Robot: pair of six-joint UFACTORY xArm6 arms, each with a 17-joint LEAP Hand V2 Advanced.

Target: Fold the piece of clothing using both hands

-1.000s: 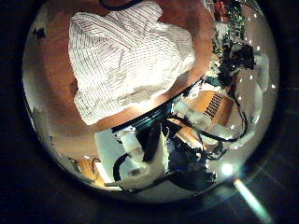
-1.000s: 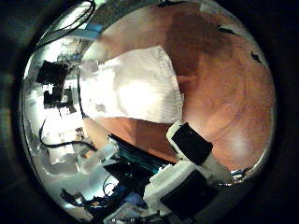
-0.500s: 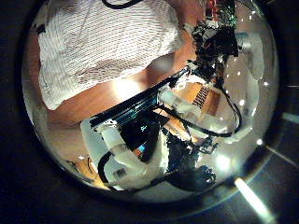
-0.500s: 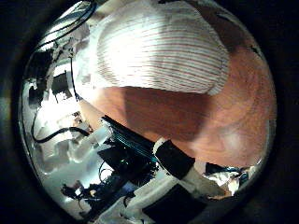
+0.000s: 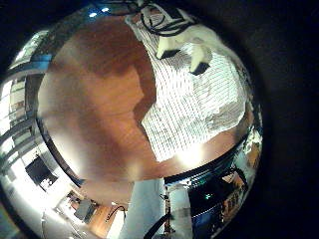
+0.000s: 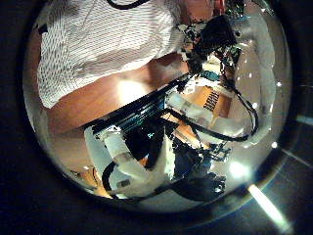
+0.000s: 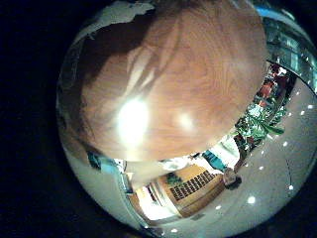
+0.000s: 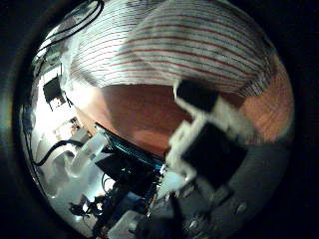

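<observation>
Two hands hover over a striped shirt (image 8: 179, 50) lying flat on the wooden table (image 7: 188, 69). Right hand (image 8: 214, 139) fingers curl, grasping nothing; left hand's grip cannot be told. Risk: uneven grasps would bunch the cloth.

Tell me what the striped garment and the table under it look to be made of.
The striped shirt looks like thin woven cloth, white with fine dark stripes, matte: it creases and drapes softly on the table. The table looks like wood or a wood veneer, reddish brown, with a smooth glossy finish: bright lamp glare reflects off it. Which of the two it is cannot be told.
</observation>
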